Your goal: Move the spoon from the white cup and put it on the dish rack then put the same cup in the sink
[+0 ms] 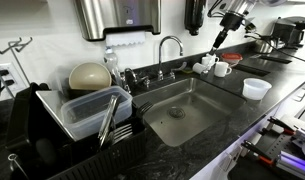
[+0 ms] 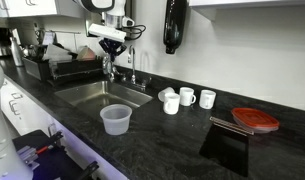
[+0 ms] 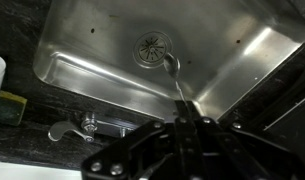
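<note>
Currently sink point(image 3: 92, 50) filling wrist view, white cup point(image 1: 37, 125) sitting at left edge of frame. Hand point(image 3: 182, 120) pinching spoon point(image 3: 174, 80) by handle end, dangling near drain point(image 3: 152, 46). Risk, probably: thin grip slipping during swing, spoon dropping into sink.

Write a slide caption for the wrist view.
Closed gripper holds a thin spoon above the steel sink and its drain.

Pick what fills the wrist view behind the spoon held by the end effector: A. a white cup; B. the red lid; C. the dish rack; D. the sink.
D: the spoon juts from the shut end effector against the steel sink, its tip near the round drain.
</note>
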`<action>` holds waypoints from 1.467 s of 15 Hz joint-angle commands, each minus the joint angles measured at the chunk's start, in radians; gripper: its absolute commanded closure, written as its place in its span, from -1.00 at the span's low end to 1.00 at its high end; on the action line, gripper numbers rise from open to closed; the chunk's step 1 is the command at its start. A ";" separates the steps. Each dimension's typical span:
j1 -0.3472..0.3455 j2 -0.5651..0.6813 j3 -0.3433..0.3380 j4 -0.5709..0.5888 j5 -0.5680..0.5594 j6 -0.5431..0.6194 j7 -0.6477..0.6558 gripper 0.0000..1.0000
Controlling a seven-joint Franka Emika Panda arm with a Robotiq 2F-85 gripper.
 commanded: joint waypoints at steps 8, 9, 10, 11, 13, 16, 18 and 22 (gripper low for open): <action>0.224 -0.001 0.096 0.139 0.506 -0.058 -0.232 0.99; 0.221 0.012 0.105 0.150 0.538 -0.082 -0.262 0.99; 0.174 -0.025 0.155 0.114 0.495 -0.047 -0.193 0.99; 0.169 -0.018 0.162 0.116 0.506 -0.052 -0.205 0.95; 0.157 -0.020 0.173 0.115 0.503 -0.050 -0.202 0.95; 0.152 -0.022 0.177 0.114 0.502 -0.049 -0.201 0.95; 0.151 -0.022 0.177 0.114 0.502 -0.049 -0.201 0.99; 0.193 -0.009 0.224 0.150 0.573 -0.073 -0.224 0.99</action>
